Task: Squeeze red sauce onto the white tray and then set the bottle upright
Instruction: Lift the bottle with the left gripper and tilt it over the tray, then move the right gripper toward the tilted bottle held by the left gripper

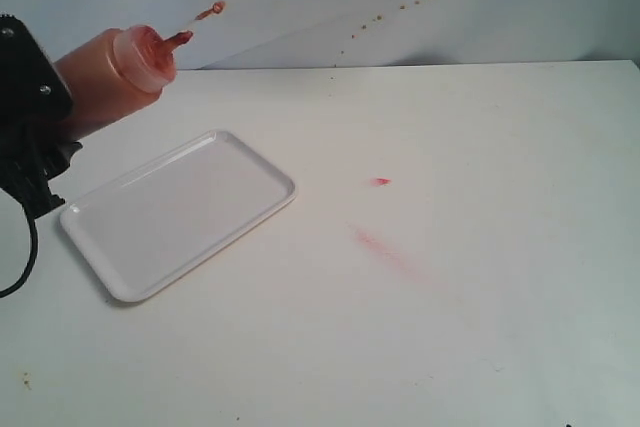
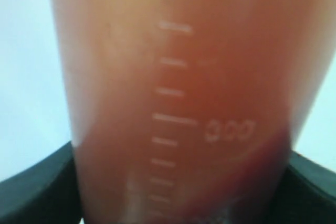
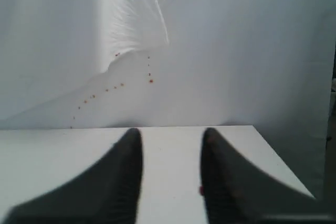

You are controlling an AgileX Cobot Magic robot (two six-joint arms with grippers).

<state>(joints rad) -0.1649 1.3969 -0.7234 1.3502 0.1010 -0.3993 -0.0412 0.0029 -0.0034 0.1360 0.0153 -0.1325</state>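
Note:
My left gripper (image 1: 58,112) is shut on the bottle (image 1: 112,75) at the far left and holds it tilted in the air. The nozzle (image 1: 176,41) points up and to the right, beyond the far left corner of the white tray (image 1: 180,209). The tray lies flat on the table, and its surface shows no sauce. In the left wrist view the bottle (image 2: 178,87) fills the picture between dark fingers (image 2: 37,182). A small drop of red sauce (image 1: 380,181) sits on the table right of the tray. My right gripper (image 3: 170,136) is open over bare table, with nothing in it.
A faint pinkish smear (image 1: 385,247) marks the table below the drop. Small red specks (image 1: 400,7) dot the white backdrop behind the table. A tiny red spot (image 3: 200,190) lies beside one right finger. The table's far edge (image 3: 157,127) meets the backdrop.

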